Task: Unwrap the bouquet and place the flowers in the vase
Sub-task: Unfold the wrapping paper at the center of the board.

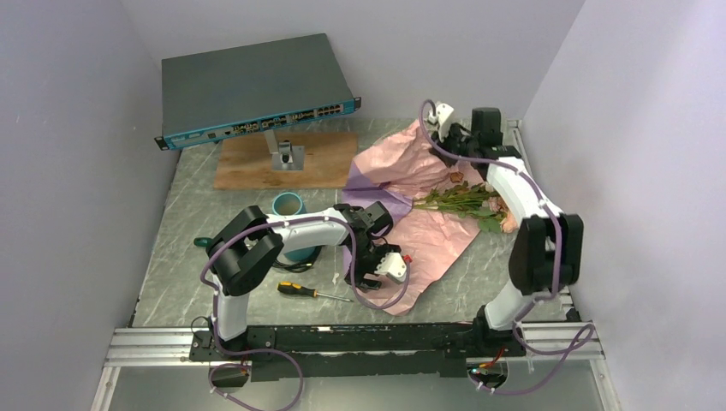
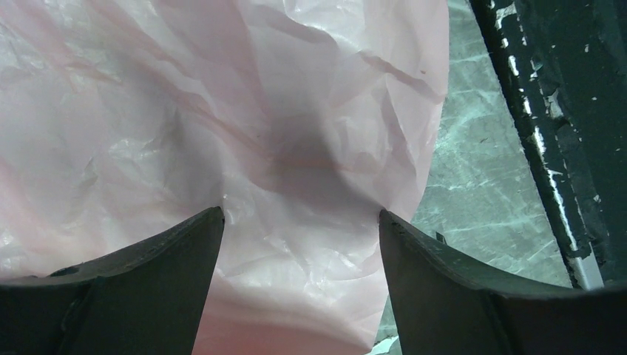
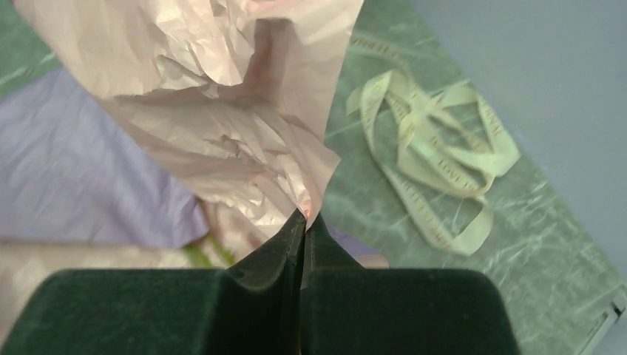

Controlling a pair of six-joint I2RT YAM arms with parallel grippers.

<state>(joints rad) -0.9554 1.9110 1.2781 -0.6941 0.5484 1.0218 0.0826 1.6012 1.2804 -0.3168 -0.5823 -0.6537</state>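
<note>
The bouquet is unwrapped: its pink and purple paper (image 1: 428, 235) lies spread on the table, and the flowers (image 1: 462, 199) lie on it with green stems pointing left. My right gripper (image 3: 304, 216) is shut on a far corner of the pink paper (image 3: 222, 111), which it holds at the back (image 1: 445, 133). My left gripper (image 2: 299, 222) hangs open just over the paper's near part (image 2: 222, 111), close to its edge (image 1: 372, 272), with nothing between its fingers. The teal vase (image 1: 288, 205) stands upright left of the paper.
A cream ribbon (image 3: 436, 148) lies loose on the table beside the right gripper. A network switch (image 1: 257, 86) and a wooden board (image 1: 248, 163) with a metal stand (image 1: 288, 156) fill the back left. A screwdriver (image 1: 308, 291) lies near the front rail (image 1: 360, 336).
</note>
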